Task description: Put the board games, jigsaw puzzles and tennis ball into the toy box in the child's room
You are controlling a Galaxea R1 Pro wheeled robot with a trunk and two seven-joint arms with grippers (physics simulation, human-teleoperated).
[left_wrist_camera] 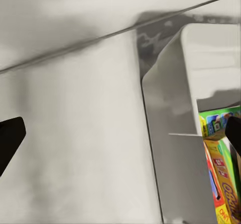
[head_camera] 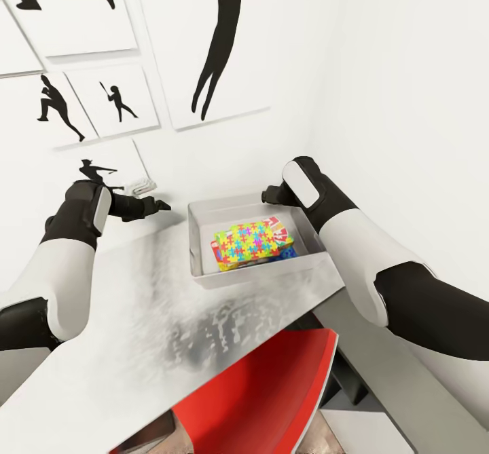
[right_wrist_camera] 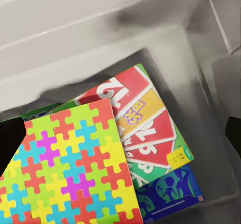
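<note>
Silhouette prints (head_camera: 81, 6) of athletes hang on the white wall at the left of the head view. Below them the left gripper (head_camera: 159, 204) hovers over the pale table (head_camera: 136, 318), just beside the left wall of the toy box (head_camera: 197, 250). Its two dark fingers (left_wrist_camera: 10, 138) stand wide apart in the left wrist view, holding nothing, with the bin's outer wall between them and game boxes (left_wrist_camera: 221, 174) lying flat inside.

The light grey toy box sits near the table's far corner, against the wall. Inside it a jigsaw puzzle (head_camera: 252, 242) of yellow, red, blue, green and pink pieces lies on top, tilted, over the printed board games (right_wrist_camera: 145, 128). A red and green cover with large numbers and a blue box (right_wrist_camera: 170, 196) peek out beside the puzzle.

At the right, the right gripper (head_camera: 272, 195) hangs over the box's far right rim, above the toys and apart from them. Its fingertips (right_wrist_camera: 10, 143) show at both edges of the right wrist view, spread open and empty.

A red chair (head_camera: 265, 393) sits under the table's near edge.
</note>
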